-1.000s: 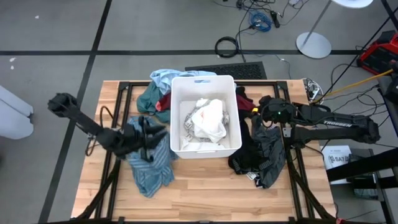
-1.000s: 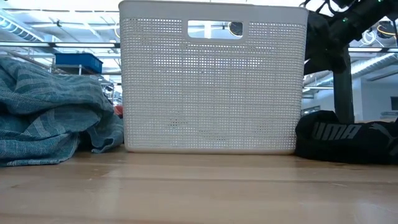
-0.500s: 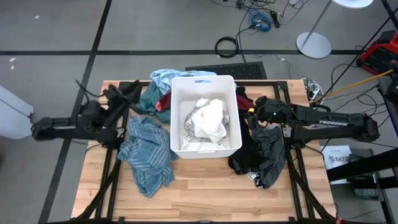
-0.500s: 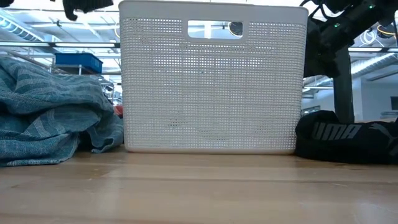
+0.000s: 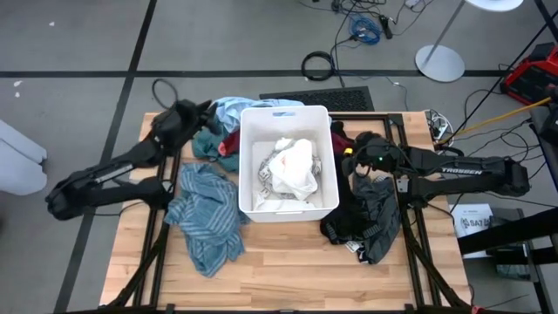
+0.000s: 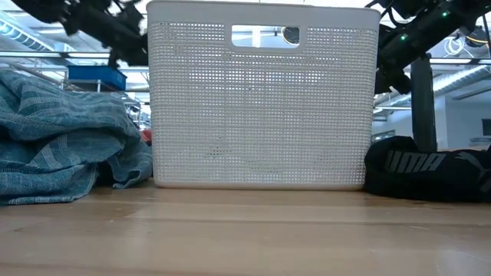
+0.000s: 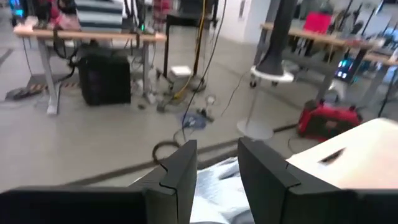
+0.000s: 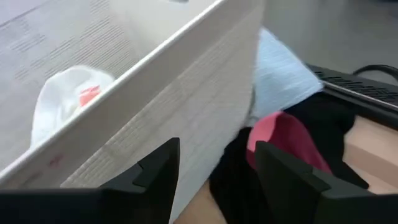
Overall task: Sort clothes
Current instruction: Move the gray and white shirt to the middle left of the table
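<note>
Two grippers seen parted, empty: left gripper (image 5: 185,114) raised at far-left clothes (image 5: 218,131); right gripper (image 5: 359,150) beside white bin (image 5: 288,113).

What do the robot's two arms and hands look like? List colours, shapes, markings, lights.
Both arms are dark, near-black, built of jointed tubular segments. The right arm carries white lettering along its forearm and a small green light near the wrist. The left arm shows no readable marking. The left hand and right hand each end in two flat, dark, angular fingers.

Clothes (image 5: 207,216) flank bin (image 5: 247,131).
</note>
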